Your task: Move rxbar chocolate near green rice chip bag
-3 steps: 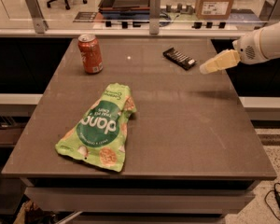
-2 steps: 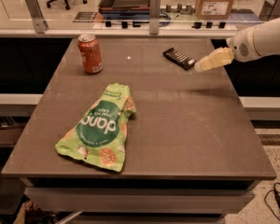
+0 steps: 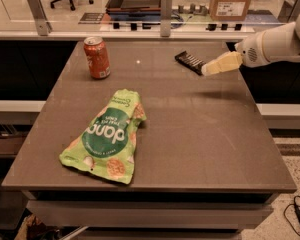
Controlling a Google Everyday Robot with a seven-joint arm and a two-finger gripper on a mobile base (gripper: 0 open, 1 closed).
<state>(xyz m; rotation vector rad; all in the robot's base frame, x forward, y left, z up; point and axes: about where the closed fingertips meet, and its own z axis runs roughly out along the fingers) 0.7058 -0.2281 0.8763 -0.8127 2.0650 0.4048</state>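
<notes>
The rxbar chocolate [image 3: 189,61], a small flat black bar with white stripes, lies at the far right part of the table. The green rice chip bag [image 3: 107,137] lies flat at the front left, well apart from the bar. My gripper [image 3: 208,69] reaches in from the right on a white arm; its pale yellow fingertips [image 3: 220,64] hover at the bar's near right end, just above the table.
An orange soda can [image 3: 97,57] stands upright at the far left of the brown table [image 3: 200,134]. Behind the table runs a rail with posts, with a cardboard box [image 3: 232,1] and a tray beyond it.
My gripper has moved left and a little lower, closing in on the bar's right end. The bar, bag and can have not moved.
</notes>
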